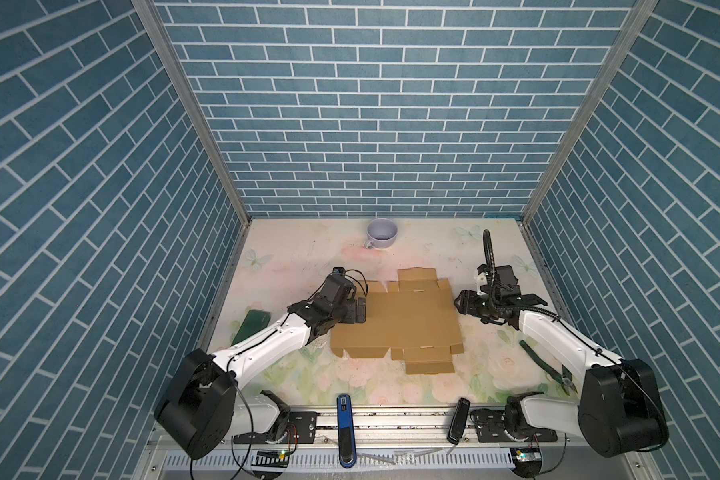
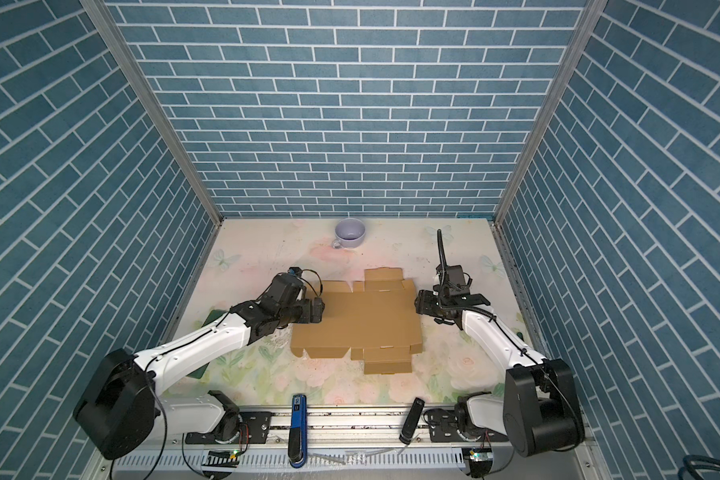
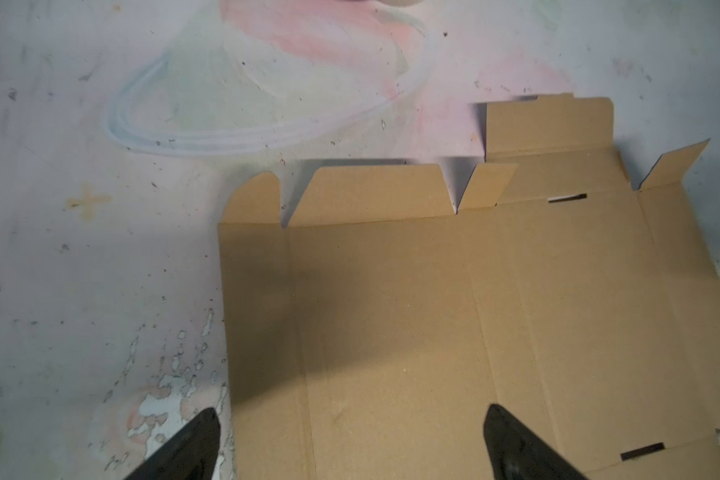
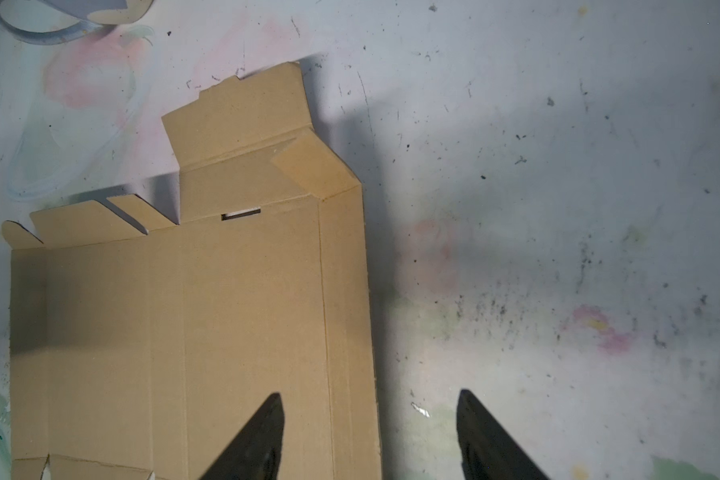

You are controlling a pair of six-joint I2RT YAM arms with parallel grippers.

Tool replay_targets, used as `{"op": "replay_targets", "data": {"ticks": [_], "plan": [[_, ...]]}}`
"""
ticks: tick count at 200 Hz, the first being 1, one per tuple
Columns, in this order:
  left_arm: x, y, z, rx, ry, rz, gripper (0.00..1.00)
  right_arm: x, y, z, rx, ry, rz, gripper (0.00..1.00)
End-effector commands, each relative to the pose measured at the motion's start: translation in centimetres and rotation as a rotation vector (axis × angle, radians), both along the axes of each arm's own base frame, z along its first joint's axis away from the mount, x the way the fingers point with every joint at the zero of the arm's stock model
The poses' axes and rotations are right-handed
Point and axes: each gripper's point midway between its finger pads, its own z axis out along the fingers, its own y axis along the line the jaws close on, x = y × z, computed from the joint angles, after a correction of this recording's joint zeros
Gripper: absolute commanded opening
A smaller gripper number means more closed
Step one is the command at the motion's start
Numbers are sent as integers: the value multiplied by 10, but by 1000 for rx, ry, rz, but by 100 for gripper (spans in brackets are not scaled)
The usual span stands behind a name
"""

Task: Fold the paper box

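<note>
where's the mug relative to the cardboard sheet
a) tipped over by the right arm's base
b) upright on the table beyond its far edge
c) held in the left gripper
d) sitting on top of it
b: the mug stands upright on the table beyond the far edge of the flat paper box, not touching it.
</note>
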Motion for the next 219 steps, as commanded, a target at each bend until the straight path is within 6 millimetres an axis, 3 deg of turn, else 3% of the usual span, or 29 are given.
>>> {"op": "replay_targets", "data": {"ticks": [1, 60, 107, 180, 219], "plan": [[9, -14, 3, -17, -17, -8, 100, 0, 7, -6, 34, 26, -10, 64], [17, -30, -19, 16, 37, -36, 99, -2, 11, -20, 42, 50, -12, 62], [17, -30, -29, 37, 61, -36, 100, -2, 12, -27, 44, 65, -16, 60], [21, -20, -27, 114, 53, -23, 100, -18, 6, -26, 48, 92, -62, 59], [37, -19, -6, 184, 1, -67, 100, -32, 4, -22, 59, 89, -90, 58]]}}
